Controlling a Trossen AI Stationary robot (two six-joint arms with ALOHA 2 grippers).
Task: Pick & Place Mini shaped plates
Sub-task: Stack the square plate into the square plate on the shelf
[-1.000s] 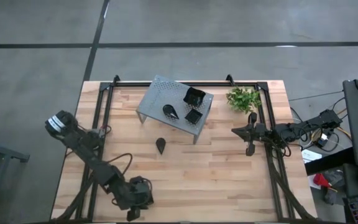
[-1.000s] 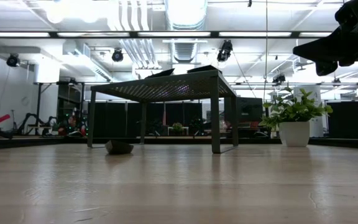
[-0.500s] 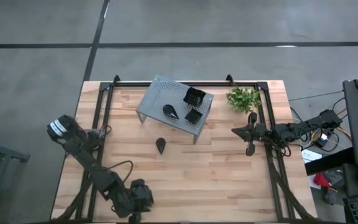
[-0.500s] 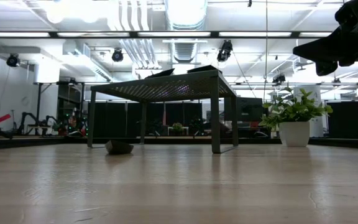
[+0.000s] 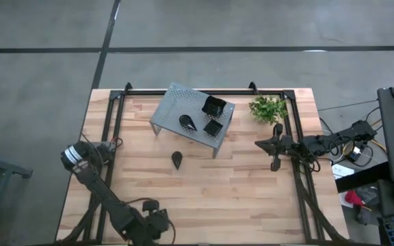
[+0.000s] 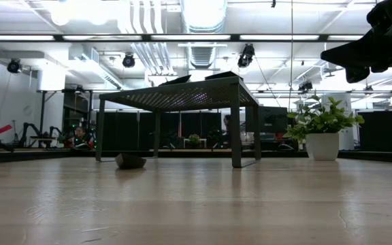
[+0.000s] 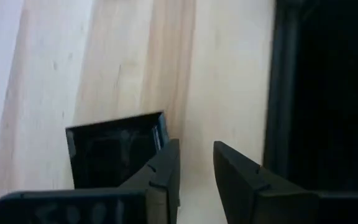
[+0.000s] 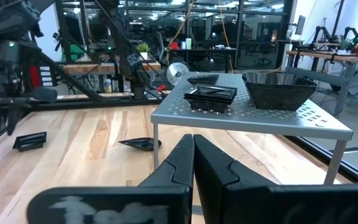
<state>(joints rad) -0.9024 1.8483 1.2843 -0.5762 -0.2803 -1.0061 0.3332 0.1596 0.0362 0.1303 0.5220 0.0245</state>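
A black square mini plate (image 7: 112, 155) lies flat on the wood near the table's near edge, also seen as the plate (image 8: 30, 141). My left gripper (image 7: 196, 163) is open by a narrow gap right beside it, low over the near edge (image 5: 154, 225). A teardrop plate (image 5: 176, 160) rests on the table in front of the grey shelf (image 5: 176, 102). On the shelf lie a teardrop plate (image 5: 188, 122) and two square ones (image 5: 214, 106) (image 5: 213, 127). My right gripper (image 8: 193, 155) is shut and hangs in the air at the right (image 5: 258, 144). My left gripper: one finger (image 7: 166, 168) shows in front of the square plate's edge (image 7: 160, 134), coming from above. I cannot tell whether it touches the plate, which lies flat on the table.
A small green plant (image 5: 267, 108) in a white pot (image 6: 322, 145) stands at the far right. Black frame rails (image 5: 111, 130) run along both sides of the table. Bare wood (image 5: 231, 191) lies between the shelf and the near edge.
My left arm has folded toward the table's near edge: its elbow has dropped nearer and its gripper has moved closer to the near edge. It has left the low view. The right arm and the plates have kept still.
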